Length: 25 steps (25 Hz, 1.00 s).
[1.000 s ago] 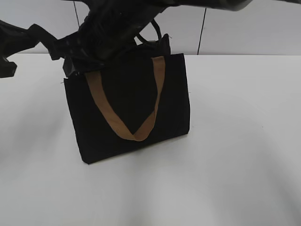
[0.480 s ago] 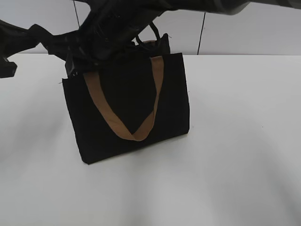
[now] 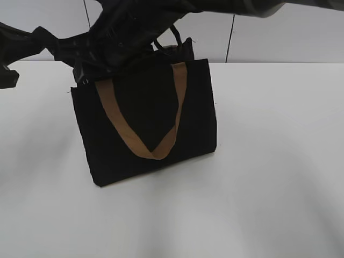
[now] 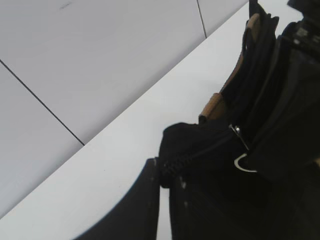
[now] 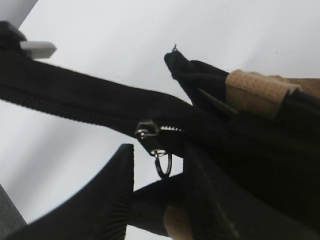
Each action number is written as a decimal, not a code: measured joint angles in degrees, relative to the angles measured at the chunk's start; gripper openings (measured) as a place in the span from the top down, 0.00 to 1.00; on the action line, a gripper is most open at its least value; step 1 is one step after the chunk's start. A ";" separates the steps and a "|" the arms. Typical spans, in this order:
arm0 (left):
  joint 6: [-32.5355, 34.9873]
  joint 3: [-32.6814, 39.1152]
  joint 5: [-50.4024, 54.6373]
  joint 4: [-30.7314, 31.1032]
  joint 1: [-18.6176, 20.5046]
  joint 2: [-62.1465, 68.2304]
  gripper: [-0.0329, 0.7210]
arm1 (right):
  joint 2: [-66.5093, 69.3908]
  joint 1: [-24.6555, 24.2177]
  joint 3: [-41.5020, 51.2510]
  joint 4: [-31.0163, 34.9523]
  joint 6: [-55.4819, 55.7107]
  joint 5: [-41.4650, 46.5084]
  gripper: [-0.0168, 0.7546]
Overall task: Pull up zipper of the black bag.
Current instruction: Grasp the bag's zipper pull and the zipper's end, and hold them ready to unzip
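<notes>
The black bag stands upright on the white table, one tan strap handle hanging down its front. Both arms crowd over its top edge. In the left wrist view my left gripper is shut on the bag's top corner, at the end of the zip track. In the right wrist view the zipper, a silvery slider with a dark ring, sits on the track. My right gripper is open, with the ring hanging between its two fingers and touching neither. The zipper also glints in the left wrist view.
The white table spreads around the bag on all sides. A white panelled wall with dark seams stands behind it. The second tan strap lies folded at the bag's top.
The arms have barely moved over the bag's top. The bag's upper left corner has drawn a little to the left. The bag's base has stayed in place.
</notes>
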 joint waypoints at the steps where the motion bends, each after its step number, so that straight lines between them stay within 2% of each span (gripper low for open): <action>1: 0.00 0.00 0.02 0.00 0.00 0.00 0.93 | 0.00 0.05 0.00 0.00 -0.44 -0.06 0.64; 7: 0.00 0.00 0.94 0.00 0.00 0.00 0.93 | 0.75 0.05 0.00 0.03 -1.13 -1.96 0.67; 9: 0.00 0.00 0.94 0.00 0.00 0.00 0.93 | 0.75 0.05 0.00 -0.08 -1.18 -1.85 0.75; 12: 0.00 0.00 0.94 0.00 0.00 0.00 0.93 | 0.75 0.05 0.00 -0.49 -2.64 -1.11 0.94; 14: 0.00 0.00 0.83 0.00 0.00 0.00 0.93 | 0.75 0.05 0.00 -0.54 -3.79 -0.71 0.99; 25: 0.00 0.77 -2.57 0.10 0.00 -0.10 0.93 | -2.88 -0.31 0.00 -1.48 -5.73 6.11 1.00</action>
